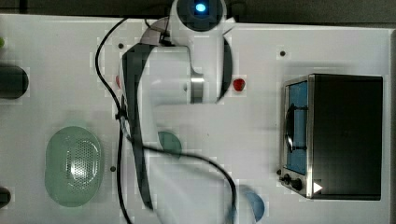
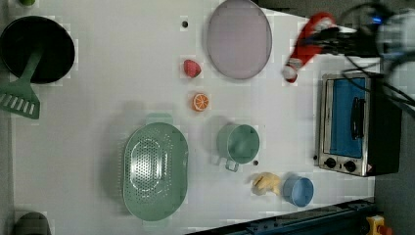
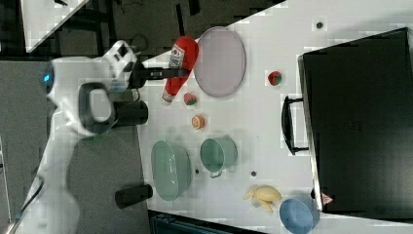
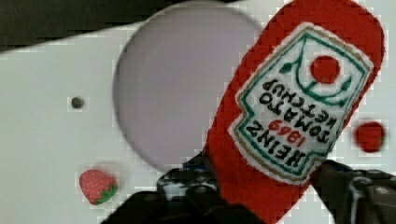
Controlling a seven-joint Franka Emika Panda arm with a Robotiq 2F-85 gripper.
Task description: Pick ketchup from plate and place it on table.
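The gripper [image 4: 261,196] is clamped partway shut on the body of the ketchup [image 4: 299,98], a finger [image 4: 196,186] pressing either side of the red bottle, as the wrist view shows. In the left view the ketchup [image 2: 307,44] hangs in the upper right of the frame, lifted off and just right of the bare plate [image 2: 239,39]; in the right view it sits upper centre, just left of the plate, its pale cap pointing down over the white table [image 3: 272,126]
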